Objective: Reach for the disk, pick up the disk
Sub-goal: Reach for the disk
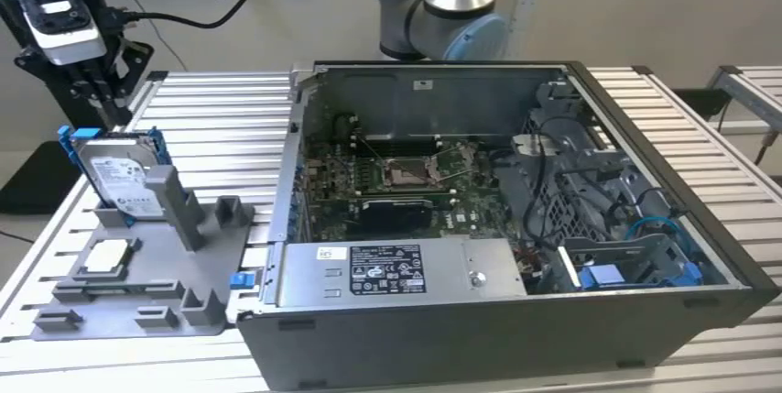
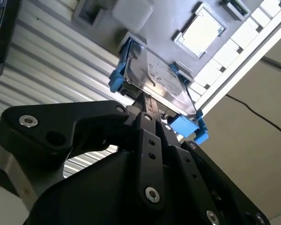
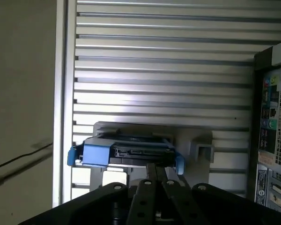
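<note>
The disk is a silver hard drive with a white label in a blue carrier. It stands on edge in a slot of the grey holder at the exterior view's left. My black gripper hangs just above the disk's top edge, its fingers together and nothing between them. In the second wrist view the gripper points at the top edge of the disk. In the first wrist view the gripper sits just in front of the blue-framed disk.
A small flat silver chip lies on the grey holder in front of the disk. An open computer case fills the middle of the slatted metal table. The arm's base stands behind the case.
</note>
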Controlling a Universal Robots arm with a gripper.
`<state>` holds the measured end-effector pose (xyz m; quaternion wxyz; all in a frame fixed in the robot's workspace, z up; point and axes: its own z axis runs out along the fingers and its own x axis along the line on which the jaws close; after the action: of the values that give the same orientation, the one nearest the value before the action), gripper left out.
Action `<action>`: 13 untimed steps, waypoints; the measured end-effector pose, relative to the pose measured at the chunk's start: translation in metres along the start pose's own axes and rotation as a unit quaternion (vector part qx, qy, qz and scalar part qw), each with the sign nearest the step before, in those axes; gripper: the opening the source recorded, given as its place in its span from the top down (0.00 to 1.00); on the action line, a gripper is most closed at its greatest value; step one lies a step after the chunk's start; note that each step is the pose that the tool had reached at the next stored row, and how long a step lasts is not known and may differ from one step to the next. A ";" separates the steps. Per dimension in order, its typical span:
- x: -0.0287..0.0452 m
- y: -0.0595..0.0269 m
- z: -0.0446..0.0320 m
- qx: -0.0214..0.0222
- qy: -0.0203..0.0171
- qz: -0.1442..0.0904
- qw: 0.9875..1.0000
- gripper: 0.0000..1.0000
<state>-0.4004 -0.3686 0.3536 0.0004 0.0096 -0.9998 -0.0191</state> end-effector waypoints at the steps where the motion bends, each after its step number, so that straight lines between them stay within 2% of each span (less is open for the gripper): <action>1: 0.0036 0.0001 0.0000 0.000 0.000 0.000 1.000 1.00; 9: 0.0302 0.0007 0.0007 0.000 0.000 0.000 1.000 1.00; 13: 0.0391 0.0008 0.0009 0.000 0.000 0.000 1.000 1.00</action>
<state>-0.4395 -0.3685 0.3527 0.0001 0.0096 -0.9998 -0.0191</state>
